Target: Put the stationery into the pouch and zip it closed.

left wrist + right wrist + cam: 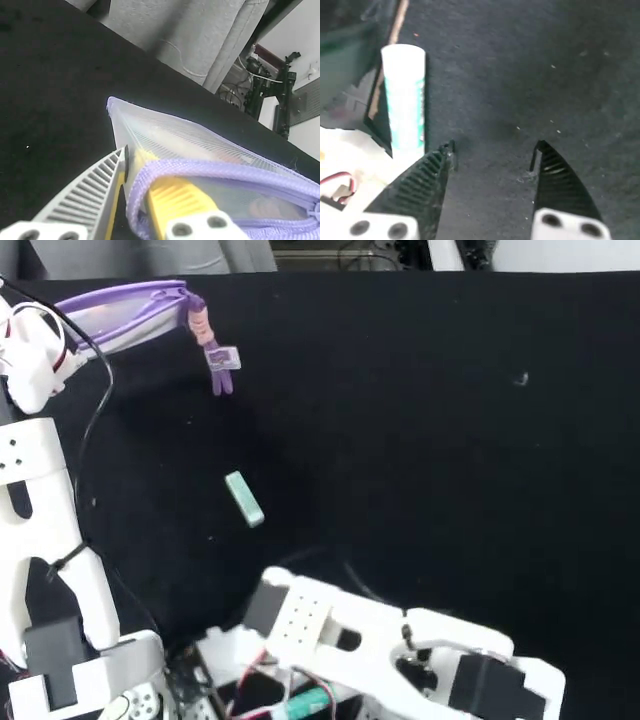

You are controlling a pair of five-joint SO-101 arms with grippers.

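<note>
The left tool [134, 159] is clamped on the open rim of the mesh pouch [125, 320], one finger inside and one outside. A purple zip pull [220, 365] hangs from the pouch's right end. A mint eraser [243, 498] lies on the black tabletop [450, 440], right of the pouch and nearer the arms. Farther from the pouch, the right tool [493, 146] hovers with its fingers apart beside a green-and-white tube [405, 95].

Nothing legible (print on the pouch tag [222, 359] is too small).
</note>
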